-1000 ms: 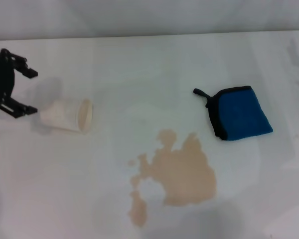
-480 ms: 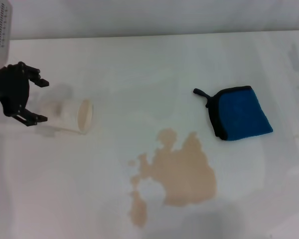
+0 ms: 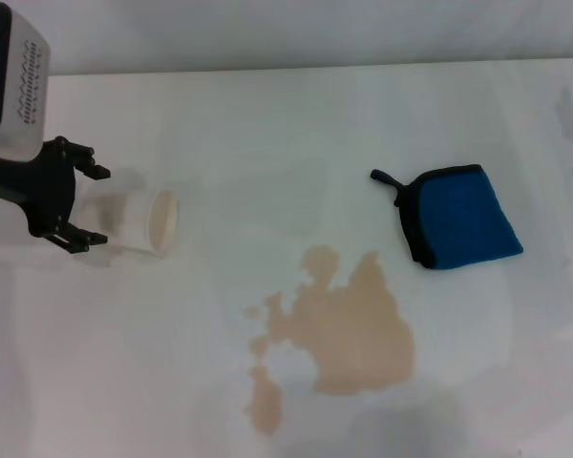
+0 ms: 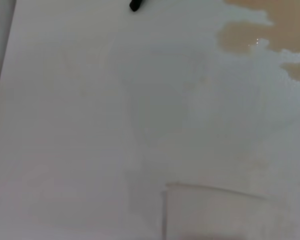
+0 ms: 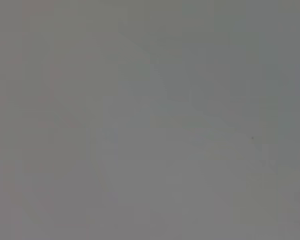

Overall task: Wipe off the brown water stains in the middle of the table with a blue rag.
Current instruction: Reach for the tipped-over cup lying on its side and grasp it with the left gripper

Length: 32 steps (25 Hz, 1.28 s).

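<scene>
The left end effector [image 3: 88, 205] stands released, its fingers spread either side of the closed base of a paper cup [image 3: 138, 221] lying on its side on the bench [image 3: 286, 124]. This placing suggests it means to clear the cup before any wiping; contact with the cup cannot be confirmed. The brown stain [image 3: 339, 324] lies well beyond the cup's open mouth, away from the end effector. The blue rag [image 3: 463, 218] lies untouched farther off still, just past the stain, folded, its black loop towards the cup. The right end effector is not in sight, and its wrist view shows nothing distinguishable. The left wrist view catches only the cup's edge, part of the stain and the tip of the rag's black loop.
</scene>
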Available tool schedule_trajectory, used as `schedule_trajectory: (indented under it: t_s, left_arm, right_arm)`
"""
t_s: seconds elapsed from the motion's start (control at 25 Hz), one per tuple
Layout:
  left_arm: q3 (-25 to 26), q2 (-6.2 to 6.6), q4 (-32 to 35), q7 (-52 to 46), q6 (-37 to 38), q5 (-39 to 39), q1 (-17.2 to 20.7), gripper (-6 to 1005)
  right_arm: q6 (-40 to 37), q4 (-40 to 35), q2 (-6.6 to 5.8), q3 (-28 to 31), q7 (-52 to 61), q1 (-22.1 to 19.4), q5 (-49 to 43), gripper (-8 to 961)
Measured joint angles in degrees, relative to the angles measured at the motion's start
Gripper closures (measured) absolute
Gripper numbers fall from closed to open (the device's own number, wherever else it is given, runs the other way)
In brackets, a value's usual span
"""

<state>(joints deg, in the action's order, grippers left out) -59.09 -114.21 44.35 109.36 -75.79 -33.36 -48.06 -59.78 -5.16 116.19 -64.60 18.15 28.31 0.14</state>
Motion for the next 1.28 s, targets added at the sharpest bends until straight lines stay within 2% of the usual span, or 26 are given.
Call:
schedule_trajectory:
  t_s: [0.4, 1.28]
  left_arm:
    - [-0.03, -0.87, -3.46, 2.50, 5.47, -0.27, -0.11, 138]
    - [0.26, -1.72, -9.88, 8.59, 14.05, -4.98, 0.02, 138]
  right_arm:
    - [0.01, -0.02, 0.00, 0.02, 0.04, -0.16, 0.17, 171]
    - [0.01, -0.42, 0.00, 0.00, 0.05, -0.19, -0.21, 172]
